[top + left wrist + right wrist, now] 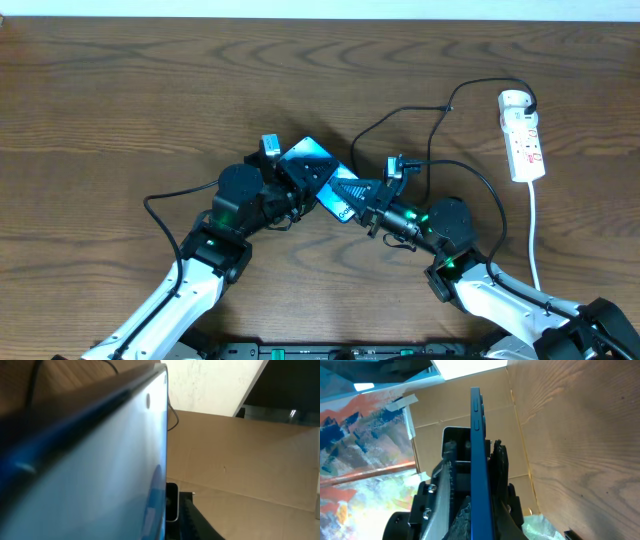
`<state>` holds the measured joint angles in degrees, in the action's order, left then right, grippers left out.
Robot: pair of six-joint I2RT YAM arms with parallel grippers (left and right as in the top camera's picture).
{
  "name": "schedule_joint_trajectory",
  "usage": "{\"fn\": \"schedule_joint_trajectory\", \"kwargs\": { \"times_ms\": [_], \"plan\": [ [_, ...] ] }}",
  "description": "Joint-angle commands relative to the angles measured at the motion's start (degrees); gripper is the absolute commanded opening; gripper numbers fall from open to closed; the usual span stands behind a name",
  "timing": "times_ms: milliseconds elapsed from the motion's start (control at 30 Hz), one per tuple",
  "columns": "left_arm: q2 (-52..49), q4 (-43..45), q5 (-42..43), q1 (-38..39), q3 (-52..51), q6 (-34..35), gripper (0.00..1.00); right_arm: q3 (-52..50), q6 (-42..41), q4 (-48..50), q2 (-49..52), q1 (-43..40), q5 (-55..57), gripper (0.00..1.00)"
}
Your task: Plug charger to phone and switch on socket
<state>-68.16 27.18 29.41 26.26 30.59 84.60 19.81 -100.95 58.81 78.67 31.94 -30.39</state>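
Phone (318, 172) sits at the middle of the wooden table (150, 90) in the overhead view. It is raised and tilted, its bright blue screen showing as a slanted diamond between the two arms. The left gripper (297, 187) meets its left part and the right gripper (365, 198) meets its darker lower right end. From above I cannot tell how either gripper is set. Well apart, near the right edge, lies the white socket (523, 138) with red marks, and its own white lead (537, 240) runs down toward the front. The charger (480, 84), a thin black cable, leaves its white plug head (515, 99) at the top of the socket and loops left toward the right gripper; its tip cannot be made out. In the left wrist view the phone (100, 470) fills the left half as a pale blue glassy face, very close. The left fingers are not visible, so their grip cannot be told. Brown cardboard (240, 460) lies beyond. In the right wrist view the phone (476, 435) is seen edge-on, side buttons facing the camera. The right gripper (475, 447) is clamped on it, with fingers (499, 470) pressed to either face. Table (570, 435) wood is at right and cardboard (455, 405) behind.
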Motion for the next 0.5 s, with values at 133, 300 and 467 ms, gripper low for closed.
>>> {"fn": "schedule_joint_trajectory", "kwargs": {
  "times_ms": [133, 300, 467],
  "plan": [
    [0.33, 2.03, -4.94, -0.2, 1.55, -0.33, 0.25, -0.44, -1.44, -0.74, -0.13, -0.39, -7.32, 0.01],
    [0.33, 2.01, -6.6, -0.2, 1.55, -0.33, 0.26, -0.44, -1.44, -0.74, -0.13, -0.42, -7.67, 0.01],
    [0.33, 1.97, -6.78, -0.2, 1.55, -0.35, 0.26, -0.44, -1.44, -0.74, -0.13, -1.51, -7.72, 0.01]
  ]
}}
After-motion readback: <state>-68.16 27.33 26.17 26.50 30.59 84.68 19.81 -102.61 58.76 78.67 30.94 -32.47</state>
